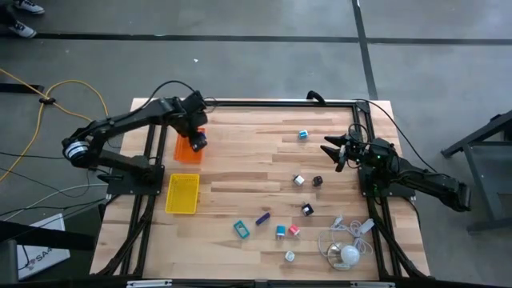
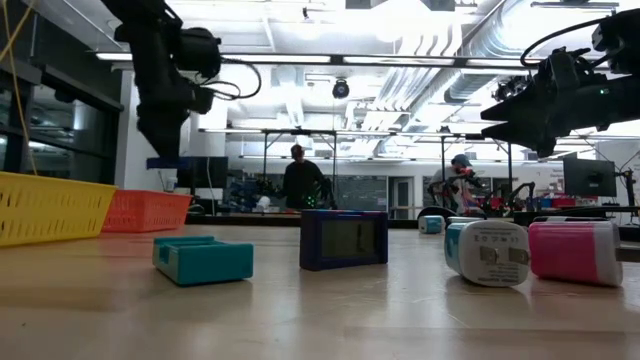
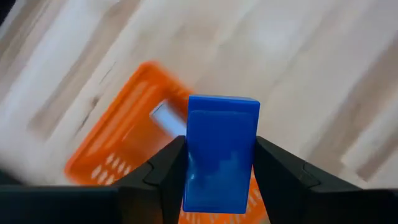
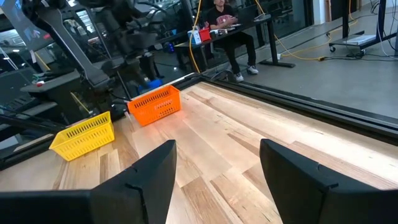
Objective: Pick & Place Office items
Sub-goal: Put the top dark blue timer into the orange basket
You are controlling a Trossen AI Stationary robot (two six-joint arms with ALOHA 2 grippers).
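One solid blue plastic block (image 3: 222, 155) we hold clamped in left gripper (image 3: 217, 171) above orange mesh tray (image 3: 118, 155); right gripper (image 4: 217, 168) open, empty; many items remain on wooden table (image 1: 240, 160).

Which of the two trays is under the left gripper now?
The orange tray; the left gripper, holding a blue block, hangs over it, while the yellow tray lies apart.

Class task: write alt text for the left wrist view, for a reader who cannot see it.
The left gripper holds a blue block upright between its dark fingers, above an orange tray on a wooden table. A small pale item already lies in the tray.
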